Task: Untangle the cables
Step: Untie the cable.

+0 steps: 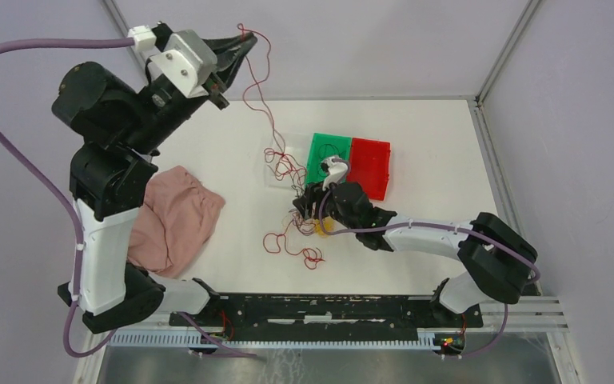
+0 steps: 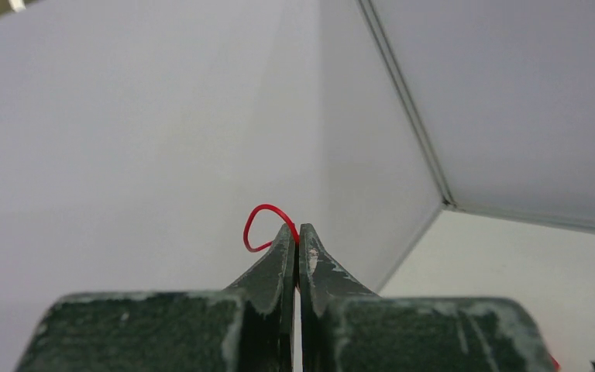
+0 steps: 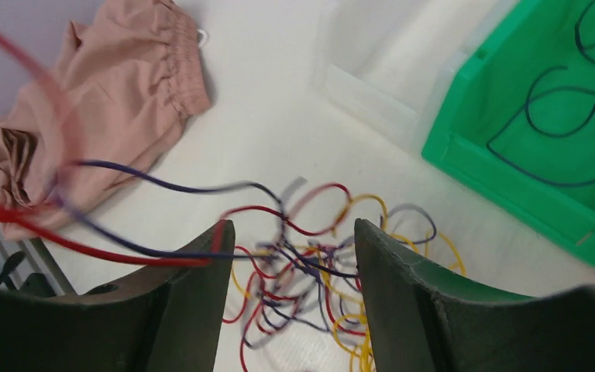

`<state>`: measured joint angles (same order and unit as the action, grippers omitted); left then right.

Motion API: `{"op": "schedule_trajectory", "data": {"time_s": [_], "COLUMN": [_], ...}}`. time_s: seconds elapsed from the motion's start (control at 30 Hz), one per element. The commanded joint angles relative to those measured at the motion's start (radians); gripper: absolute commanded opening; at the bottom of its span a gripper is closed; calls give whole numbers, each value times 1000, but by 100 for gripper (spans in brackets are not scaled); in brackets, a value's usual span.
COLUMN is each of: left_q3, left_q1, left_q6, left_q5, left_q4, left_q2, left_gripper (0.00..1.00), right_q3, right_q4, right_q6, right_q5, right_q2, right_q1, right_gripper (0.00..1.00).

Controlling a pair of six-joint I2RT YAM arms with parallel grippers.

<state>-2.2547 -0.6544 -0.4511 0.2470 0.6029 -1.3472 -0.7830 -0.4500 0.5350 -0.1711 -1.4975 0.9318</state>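
Observation:
A tangle of thin red, yellow and dark blue cables point(image 1: 308, 214) lies mid-table; it shows close up in the right wrist view point(image 3: 318, 271). My left gripper point(image 1: 248, 42) is raised high at the back and shut on one red cable point(image 1: 257, 96) that runs down to the tangle; its red end loops out at the fingertips point(image 2: 262, 225). My right gripper point(image 1: 313, 206) is open, low over the tangle, its jaws standing on either side of the strands point(image 3: 290, 232). One dark blue cable point(image 3: 565, 116) lies in the green bin point(image 1: 328, 156).
A red bin point(image 1: 370, 166) sits beside the green bin, and a clear tray point(image 1: 278, 172) sits to their left. A pink cloth point(image 1: 174, 222) lies at the left near my left arm. Loose red cable loops point(image 1: 292, 244) trail toward the front edge.

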Motion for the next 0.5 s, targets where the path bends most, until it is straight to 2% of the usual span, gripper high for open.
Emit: {"op": "schedule_trajectory", "data": {"time_s": [0.0,0.1,0.2,0.4,0.47], "left_q3": [-40,-41,-45,-48,-48], "left_q1": [-4,-4,-3,-4,-3], "left_q6": [-164,-208,-236,-316,-363], "left_q5": [-110,-135,-138,-160,-178], "left_q4": [-236,-284,-301,-342,-384], "left_q2": [28,28,28,28,24], "left_gripper": [3,3,3,3,3], "right_q3": [62,102,129,175,207], "right_q4": [-73,-98,-108,-106,-106], "right_q6": [45,58,67,77,90], "right_q5": [-32,-36,-31,-35,-53], "right_q2": [-15,-10,-8,9,19], "right_q1": [-9,-9,-10,-12,-13], "right_gripper": [62,54,41,1,0]}}
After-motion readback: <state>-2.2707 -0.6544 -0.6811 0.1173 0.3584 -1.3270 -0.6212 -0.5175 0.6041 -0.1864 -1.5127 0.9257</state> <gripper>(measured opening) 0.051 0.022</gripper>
